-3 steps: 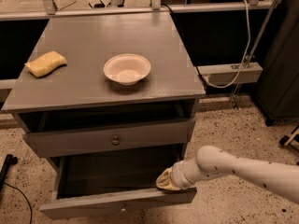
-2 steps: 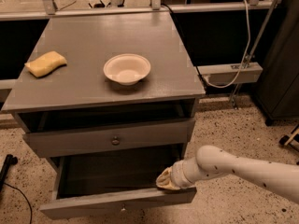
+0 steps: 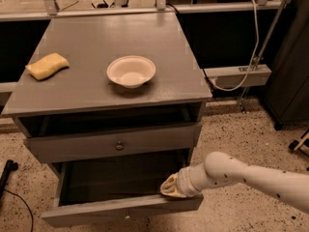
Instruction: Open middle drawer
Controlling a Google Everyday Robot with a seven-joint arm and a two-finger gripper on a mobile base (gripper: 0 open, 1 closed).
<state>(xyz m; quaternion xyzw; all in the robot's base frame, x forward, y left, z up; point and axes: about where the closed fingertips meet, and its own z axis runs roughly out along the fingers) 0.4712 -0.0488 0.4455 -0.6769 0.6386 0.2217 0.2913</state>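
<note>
The middle drawer (image 3: 120,208) of the grey cabinet stands pulled far out, with its shallow dark grey interior (image 3: 116,178) exposed and empty. Its front panel runs along the bottom of the camera view. My gripper (image 3: 171,187) sits at the right end of that panel's top edge, touching it, with the white arm (image 3: 251,175) coming in from the lower right. The drawer above (image 3: 113,146) has a small brass knob (image 3: 119,145) and stands slightly out, with a dark gap over it.
On the cabinet top (image 3: 96,47) lie a white bowl (image 3: 131,71) and a yellow sponge (image 3: 47,65). A black cable (image 3: 7,175) lies on the speckled floor at the left. A white cable and a grey box (image 3: 236,75) are at the right, and dark furniture (image 3: 289,57) at the far right.
</note>
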